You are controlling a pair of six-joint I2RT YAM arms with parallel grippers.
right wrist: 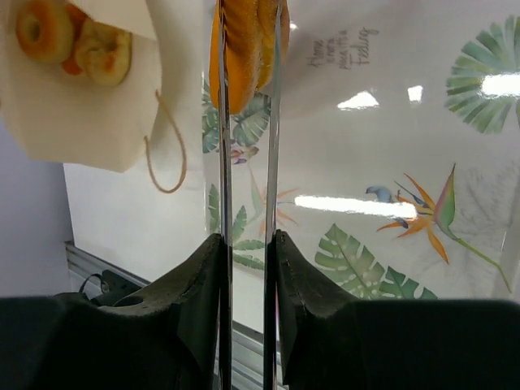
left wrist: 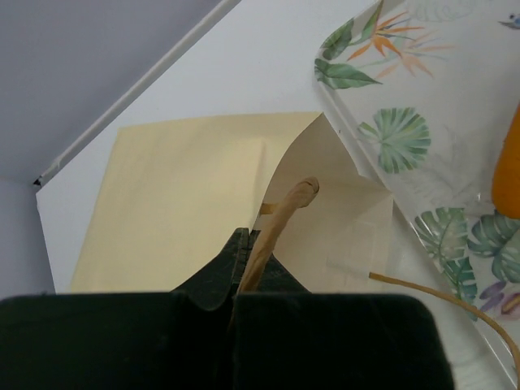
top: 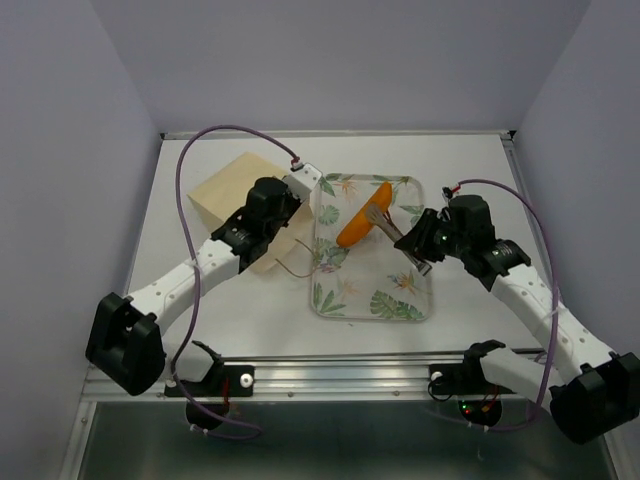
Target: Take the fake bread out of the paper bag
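The tan paper bag (top: 235, 200) lies on its side at the left, its mouth facing the tray. My left gripper (left wrist: 248, 244) is shut on a brown loop handle (left wrist: 280, 223) at the mouth and holds the flap up. My right gripper (right wrist: 248, 244) is shut on metal tongs (right wrist: 223, 162), whose tips clasp the long orange loaf (right wrist: 244, 49) over the leaf-patterned tray (top: 425, 300). The loaf also shows in the top view (top: 362, 228). Inside the bag mouth (right wrist: 81, 106) I see a ring bun (right wrist: 42, 28), a second ring-shaped bun (right wrist: 106, 50) and an orange piece behind them.
The tray (right wrist: 390, 122) sits mid-table between the arms, close to the bag mouth. The bag's second handle (right wrist: 166, 154) lies loose on the table beside the tray's left edge. White walls ring the table at the back and sides.
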